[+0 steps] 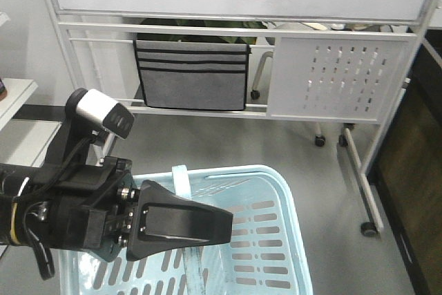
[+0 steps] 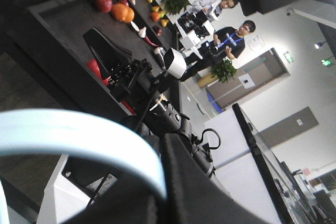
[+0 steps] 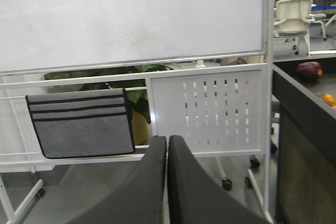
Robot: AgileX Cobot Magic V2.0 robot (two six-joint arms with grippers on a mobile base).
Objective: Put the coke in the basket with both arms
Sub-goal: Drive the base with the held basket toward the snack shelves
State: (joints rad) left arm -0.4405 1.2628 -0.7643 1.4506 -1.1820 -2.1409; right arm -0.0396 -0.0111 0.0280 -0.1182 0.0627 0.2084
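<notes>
Left gripper (image 1: 222, 229) seems clamped on handle (image 2: 79, 129) of shopping basket (image 1: 242, 170); right gripper (image 3: 167, 142) jaws pressed together, empty. Hold basket level w/ left while right fetches coke.

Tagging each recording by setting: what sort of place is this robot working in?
Probably an office or lab demo room: a wheeled whiteboard, an office chair, and two people beyond a dark table laid with fruit.
</notes>
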